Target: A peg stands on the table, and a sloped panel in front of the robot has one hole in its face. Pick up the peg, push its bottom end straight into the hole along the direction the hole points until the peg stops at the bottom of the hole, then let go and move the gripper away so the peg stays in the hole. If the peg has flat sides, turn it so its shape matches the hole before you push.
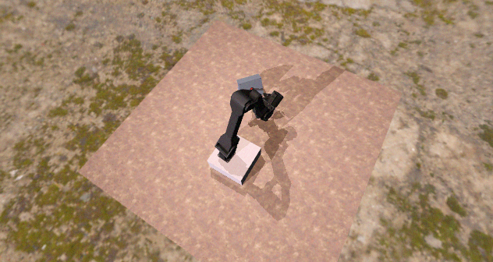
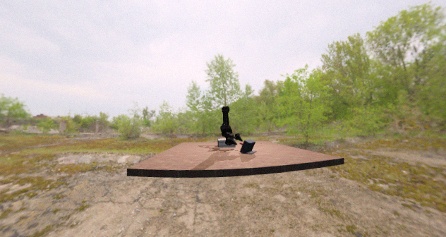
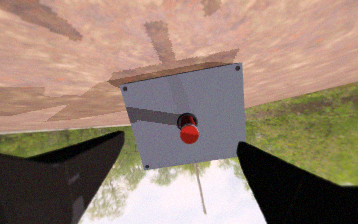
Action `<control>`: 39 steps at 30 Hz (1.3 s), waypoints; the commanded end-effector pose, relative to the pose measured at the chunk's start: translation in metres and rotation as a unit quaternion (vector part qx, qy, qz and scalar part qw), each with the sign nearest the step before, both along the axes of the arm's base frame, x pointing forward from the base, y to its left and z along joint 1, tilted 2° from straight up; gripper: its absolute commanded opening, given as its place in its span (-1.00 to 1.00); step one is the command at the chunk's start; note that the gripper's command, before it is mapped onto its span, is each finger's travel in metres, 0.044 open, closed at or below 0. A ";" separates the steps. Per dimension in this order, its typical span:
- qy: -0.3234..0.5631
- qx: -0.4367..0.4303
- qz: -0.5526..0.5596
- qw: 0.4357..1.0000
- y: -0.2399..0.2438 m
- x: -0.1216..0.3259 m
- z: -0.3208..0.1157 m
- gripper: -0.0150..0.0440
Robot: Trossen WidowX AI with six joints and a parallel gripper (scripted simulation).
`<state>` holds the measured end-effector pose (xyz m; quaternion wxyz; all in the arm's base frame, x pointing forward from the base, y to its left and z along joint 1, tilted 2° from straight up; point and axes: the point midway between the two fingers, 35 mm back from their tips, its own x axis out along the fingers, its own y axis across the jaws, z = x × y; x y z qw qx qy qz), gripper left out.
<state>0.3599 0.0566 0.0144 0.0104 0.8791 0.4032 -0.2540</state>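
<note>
The grey sloped panel [image 1: 250, 81] [image 2: 248, 146] [image 3: 215, 100] stands on the table. In the wrist view the red round peg [image 3: 189, 134] sits in the dark-rimmed hole in its face. Its red end sticks out toward the camera; how deep the peg reaches is hidden. A small bit of red peg also shows beside the arm in the top view [image 1: 252, 89] and in the exterior view [image 2: 241, 143]. My gripper [image 3: 181, 141] is open and empty. Its black fingers stand wide apart on either side of the peg, both clear of it, back from the panel face.
The arm's pale base block [image 1: 247, 153] stands on the brownish table [image 1: 156, 140] [image 2: 197, 159], with the arm reaching from it to the panel. Small dark dots mark the panel's corners. Shadows of the arm fall on the table and panel.
</note>
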 end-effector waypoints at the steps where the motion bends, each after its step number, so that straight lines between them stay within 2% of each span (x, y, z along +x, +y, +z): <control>1: -0.005 0.000 0.003 1.000 -0.004 -0.003 0.005 1.00; 39: -0.007 0.003 -0.001 1.000 -0.043 -0.030 0.024 1.00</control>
